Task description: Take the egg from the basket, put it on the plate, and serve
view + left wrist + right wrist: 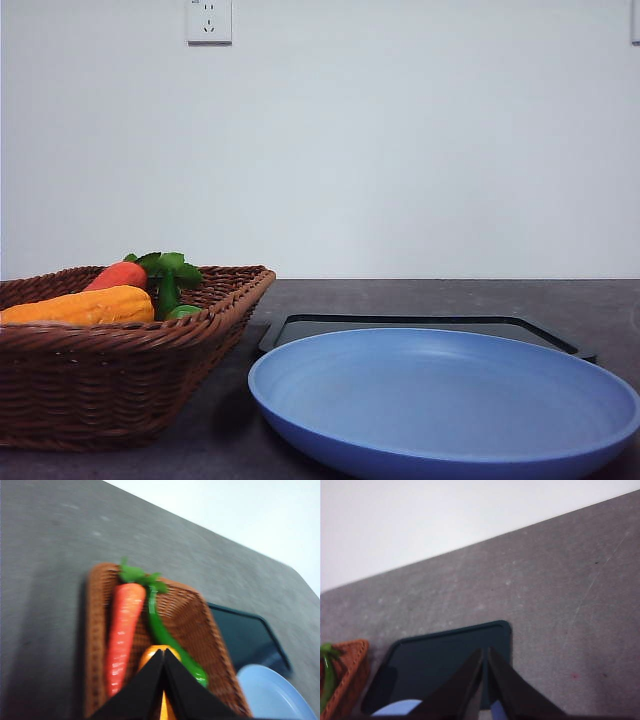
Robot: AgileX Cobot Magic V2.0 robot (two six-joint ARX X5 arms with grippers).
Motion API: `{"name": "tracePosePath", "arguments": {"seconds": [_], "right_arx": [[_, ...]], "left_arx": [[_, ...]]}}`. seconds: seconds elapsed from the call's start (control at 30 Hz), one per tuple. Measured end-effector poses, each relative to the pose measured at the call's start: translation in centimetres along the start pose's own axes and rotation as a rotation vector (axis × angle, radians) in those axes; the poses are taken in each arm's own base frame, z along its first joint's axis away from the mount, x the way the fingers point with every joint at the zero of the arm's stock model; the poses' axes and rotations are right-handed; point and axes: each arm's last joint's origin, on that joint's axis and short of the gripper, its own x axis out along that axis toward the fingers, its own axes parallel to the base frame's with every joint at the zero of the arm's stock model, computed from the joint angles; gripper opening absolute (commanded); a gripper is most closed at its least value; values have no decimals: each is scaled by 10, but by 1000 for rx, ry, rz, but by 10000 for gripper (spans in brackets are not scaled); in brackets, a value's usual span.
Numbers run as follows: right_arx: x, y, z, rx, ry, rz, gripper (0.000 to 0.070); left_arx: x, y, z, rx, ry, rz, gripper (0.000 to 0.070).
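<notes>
Visibly holding a carrot (118,275) and corn (85,306): basket (120,390); plate (440,400) bare; both grippers (163,652) (485,650) pressed together.

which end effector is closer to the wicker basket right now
Left. The left end effector is on the near side of the basket. The right end effector is on the near side of the black tray, off to the basket's side.

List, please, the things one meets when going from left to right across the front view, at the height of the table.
Wicker basket holding an orange-yellow vegetable and then a carrot with green leaves → black tray → light-blue plate, which reaches farthest right.
</notes>
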Motion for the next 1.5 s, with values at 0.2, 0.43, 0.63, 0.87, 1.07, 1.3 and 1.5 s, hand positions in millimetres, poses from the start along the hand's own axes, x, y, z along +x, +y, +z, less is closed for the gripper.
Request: {"name": "tracePosePath", "arguments": {"seconds": [0.2, 0.43, 0.63, 0.87, 1.07, 1.3, 1.5], "right_arx": [[10, 10, 23, -64, 153, 29, 0], [36, 7, 17, -47, 415, 92, 0], [59, 1, -2, 23, 686, 156, 182], [90, 1, -22, 36, 861, 183, 235], [118, 0, -49, 44, 952, 193, 234], [147, 0, -74, 53, 1021, 195, 185], [158, 1, -86, 60, 1055, 195, 46]], "left_arx": [[17, -7, 23, 9, 138, -95, 0], [43, -11, 25, 17, 408, -146, 0], [58, -19, 19, 54, 517, -221, 112], [62, -25, 19, 85, 503, -261, 309], [63, -26, 21, 80, 488, -264, 308], [63, -26, 21, 71, 489, -262, 308], [63, -26, 21, 70, 489, -261, 308]]}}
